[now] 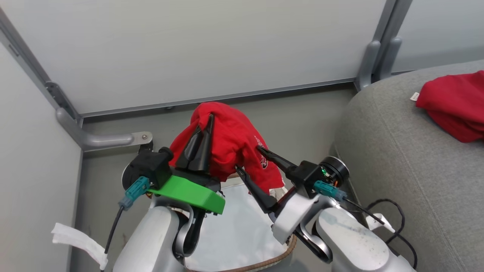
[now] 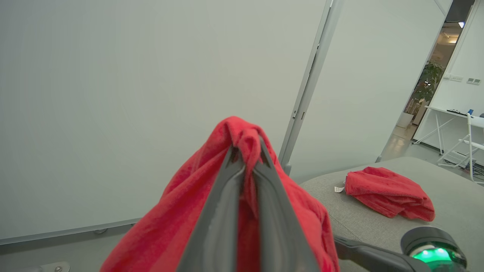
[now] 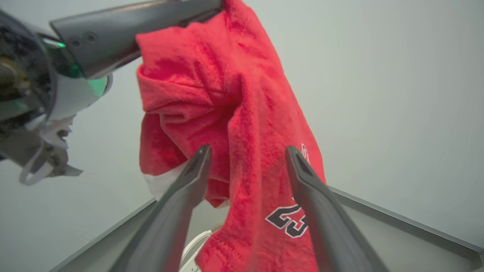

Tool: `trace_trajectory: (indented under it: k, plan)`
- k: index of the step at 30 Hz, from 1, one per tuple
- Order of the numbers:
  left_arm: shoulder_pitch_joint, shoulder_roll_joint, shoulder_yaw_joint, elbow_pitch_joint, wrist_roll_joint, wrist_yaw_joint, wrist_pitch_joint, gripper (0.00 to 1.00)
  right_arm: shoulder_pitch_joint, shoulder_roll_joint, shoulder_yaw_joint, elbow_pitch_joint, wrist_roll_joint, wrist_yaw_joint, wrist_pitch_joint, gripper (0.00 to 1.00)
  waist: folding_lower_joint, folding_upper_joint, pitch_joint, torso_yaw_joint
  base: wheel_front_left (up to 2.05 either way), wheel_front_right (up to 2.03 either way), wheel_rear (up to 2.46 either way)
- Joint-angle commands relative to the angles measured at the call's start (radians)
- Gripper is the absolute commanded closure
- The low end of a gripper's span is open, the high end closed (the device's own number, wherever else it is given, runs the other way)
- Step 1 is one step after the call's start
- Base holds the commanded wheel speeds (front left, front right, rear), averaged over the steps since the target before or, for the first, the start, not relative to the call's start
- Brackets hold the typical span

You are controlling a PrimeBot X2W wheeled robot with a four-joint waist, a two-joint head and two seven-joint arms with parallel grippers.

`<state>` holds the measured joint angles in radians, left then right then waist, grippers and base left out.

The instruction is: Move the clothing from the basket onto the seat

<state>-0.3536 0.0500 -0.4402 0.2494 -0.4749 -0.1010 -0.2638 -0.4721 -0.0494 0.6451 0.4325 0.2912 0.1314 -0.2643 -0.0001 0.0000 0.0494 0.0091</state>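
A red piece of clothing with white lettering hangs above the basket, pinched at its top by my left gripper, which is shut on it. The left wrist view shows the fabric bunched over the closed fingertips of that gripper. My right gripper is open just right of the hanging cloth. In the right wrist view the clothing drapes in front of the spread gripper; contact cannot be told. A second red garment lies on the grey seat.
White partition walls close in the back and the left. A grey metal brace sits at the floor on the left. A black cable trails beside the seat. A white strip hangs near my left arm at lower left.
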Motion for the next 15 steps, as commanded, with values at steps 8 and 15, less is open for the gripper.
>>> trace_trajectory:
  k: [8,15]
  plan:
    - [-0.034,0.002,-0.052,-0.002,-0.025,0.005,-0.001,1.00,-0.064,-0.004,0.041,0.133,-0.006,-0.001,0.000,0.00,0.0001,0.0000,0.018,0.066,0.00,0.00,0.00]
    - [-0.041,0.002,-0.093,-0.010,-0.039,0.008,-0.001,1.00,-0.073,-0.004,0.046,0.171,0.000,-0.001,0.000,0.62,0.0001,0.0000,0.030,0.084,0.00,0.00,0.00]
